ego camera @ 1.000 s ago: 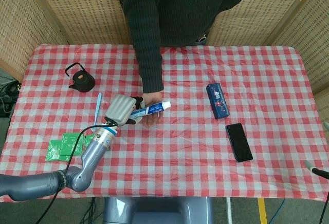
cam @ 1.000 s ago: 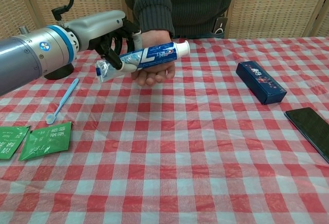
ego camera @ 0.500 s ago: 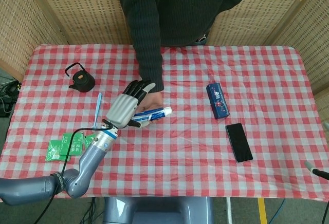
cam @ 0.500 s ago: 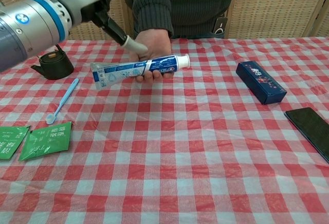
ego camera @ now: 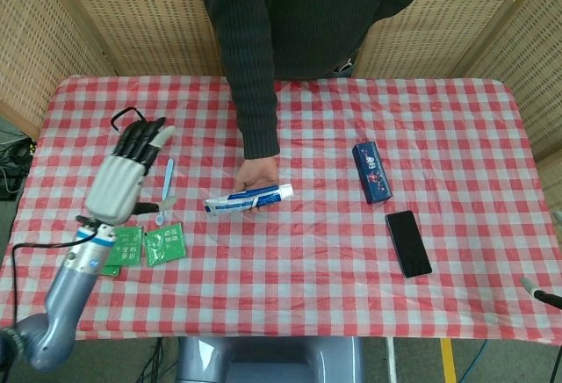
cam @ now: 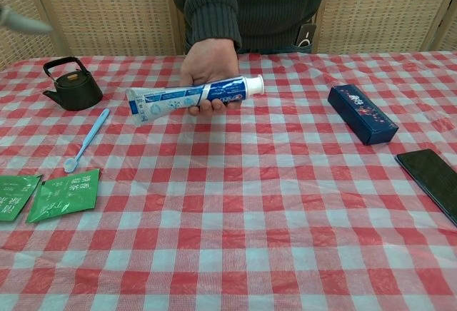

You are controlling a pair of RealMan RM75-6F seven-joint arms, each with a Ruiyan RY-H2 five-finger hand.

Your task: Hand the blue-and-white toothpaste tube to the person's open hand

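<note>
Blue-and-white toothpaste tube (ego camera: 249,198) gripped in person's hand (ego camera: 256,175) above red-checked surface (ego camera: 307,251), robot's left hand (ego camera: 123,177) empty, fingers spread, well apart beside blue toothbrush (ego camera: 166,190)

glossy plastic toothpaste tube (cam: 191,95), ribbed knit sweater sleeve (ego camera: 249,67), shiny wrinkled plastic tablecloth (cam: 285,218), woven rattan screens (ego camera: 114,14).

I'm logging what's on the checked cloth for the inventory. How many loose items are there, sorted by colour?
Blue or blue-and-white: 2 — toothbrush, box
Green: 3 — sachets and
Black: 2 — teapot, phone
Total: 7
</note>
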